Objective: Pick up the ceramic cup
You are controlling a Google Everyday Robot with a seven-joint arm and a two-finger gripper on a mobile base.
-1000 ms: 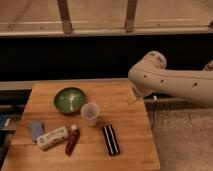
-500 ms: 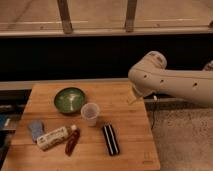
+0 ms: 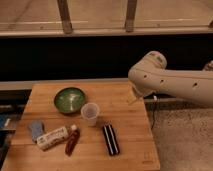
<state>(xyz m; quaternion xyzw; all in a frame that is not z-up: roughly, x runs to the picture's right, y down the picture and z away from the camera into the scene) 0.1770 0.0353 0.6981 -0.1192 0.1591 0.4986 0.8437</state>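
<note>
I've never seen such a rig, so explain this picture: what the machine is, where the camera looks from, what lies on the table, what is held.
The white shape on the right is a robot arm. Its tool, the grasping end, hangs over the right rear edge of the table. One camera looks down on the table from its near side. On the wood stand a green bowl and, beside it, the cup; nearer lie a black bar, a red bottle, a white packet and a blue item. The tool is apart from the cup and seems to hold nothing.
</note>
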